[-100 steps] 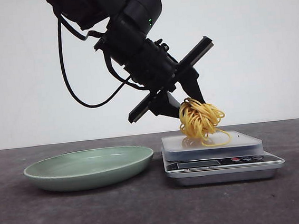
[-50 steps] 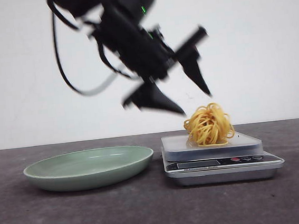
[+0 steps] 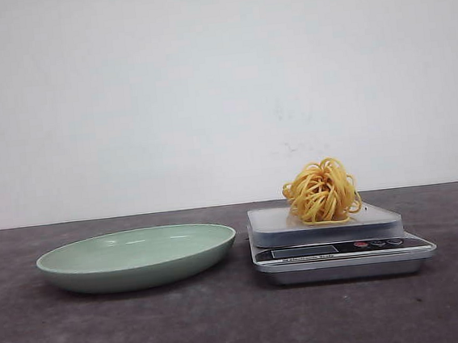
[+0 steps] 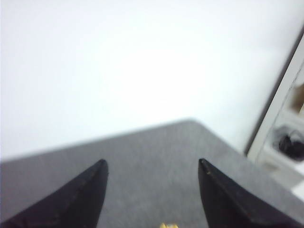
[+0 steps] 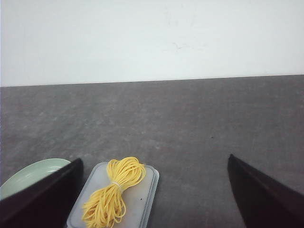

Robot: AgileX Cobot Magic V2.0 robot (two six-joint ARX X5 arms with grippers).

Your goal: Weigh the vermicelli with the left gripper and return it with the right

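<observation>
The vermicelli (image 3: 322, 192) sits as a yellow coil on the platform of the scale (image 3: 338, 246), just right of the green plate (image 3: 137, 257). The left gripper (image 4: 152, 190), which hung just above the bundle 0.5 s ago, has left the front view; its 2 fingers stand spread and empty. The right gripper (image 5: 152, 190) is also spread wide, holding nothing.
</observation>
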